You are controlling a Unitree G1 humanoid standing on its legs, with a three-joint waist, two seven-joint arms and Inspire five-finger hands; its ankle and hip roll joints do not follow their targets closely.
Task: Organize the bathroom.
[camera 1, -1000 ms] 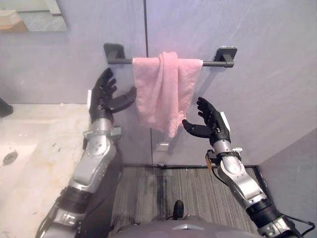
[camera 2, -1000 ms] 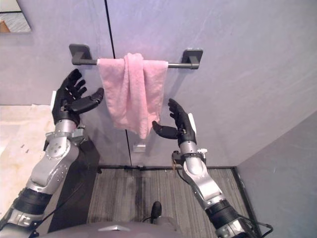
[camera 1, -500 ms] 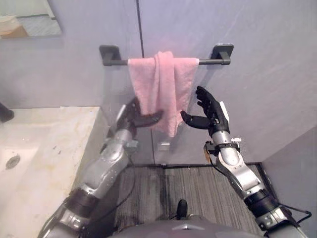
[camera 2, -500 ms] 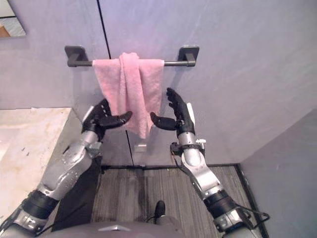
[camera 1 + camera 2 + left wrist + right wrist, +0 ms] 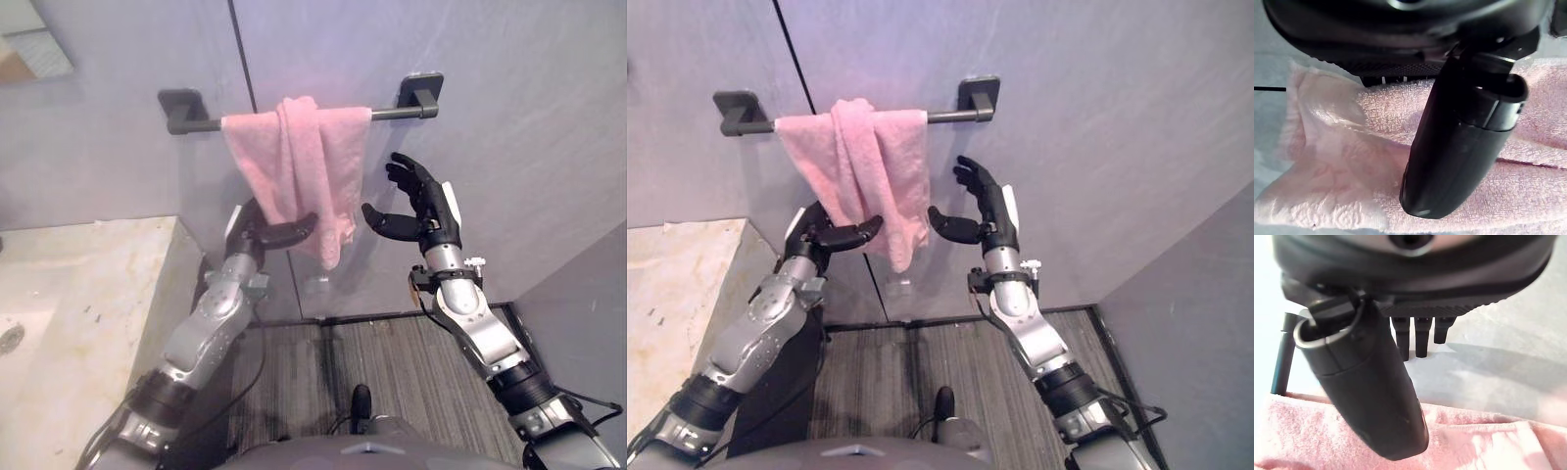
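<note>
One pink towel [image 5: 299,171], draped over one dark wall rail [image 5: 387,114], rail running left to right, towel hanging long-axis downward, bunched. Left hand [image 5: 263,230]: thumb now lying across towel's lower left part, having moved in from the left; fingers hidden behind cloth, grip undeterminable. Right hand [image 5: 416,203]: spread open, empty, just right of towel.

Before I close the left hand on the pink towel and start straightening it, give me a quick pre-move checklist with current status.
1. Towel hung over the bar: ok, though bunched.
2. Left hand at the towel's lower part, thumb in front of the cloth: ok.
3. Left fingers behind the cloth: cannot tell, hidden.
4. Right hand open, beside the towel, apart from it: ok.
5. Bar brackets seated on the wall: ok.
</note>
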